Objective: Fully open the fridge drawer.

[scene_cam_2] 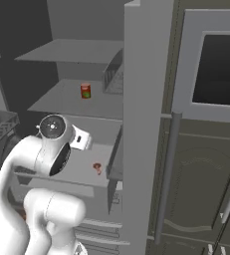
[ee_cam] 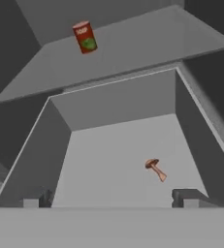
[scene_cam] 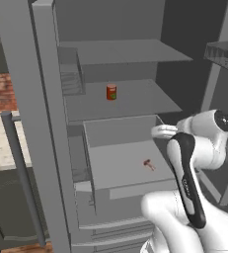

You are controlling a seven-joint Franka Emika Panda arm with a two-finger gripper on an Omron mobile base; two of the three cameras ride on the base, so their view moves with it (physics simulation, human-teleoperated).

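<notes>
Where the fridge stands open, the fridge drawer (scene_cam: 101, 132) sits below the middle shelf (scene_cam: 135, 99), pulled out toward the robot, its front lip strip nearest. A small mushroom (ee_cam: 154, 168) lies on the drawer floor, right of centre. A red can (scene_cam: 111, 92) stands upright on the shelf above, near the middle. The gripper (ee_cam: 114, 199) hovers at the drawer's near edge, fingertips (ee_cam: 184, 196) spread wide apart, pinching nothing.
</notes>
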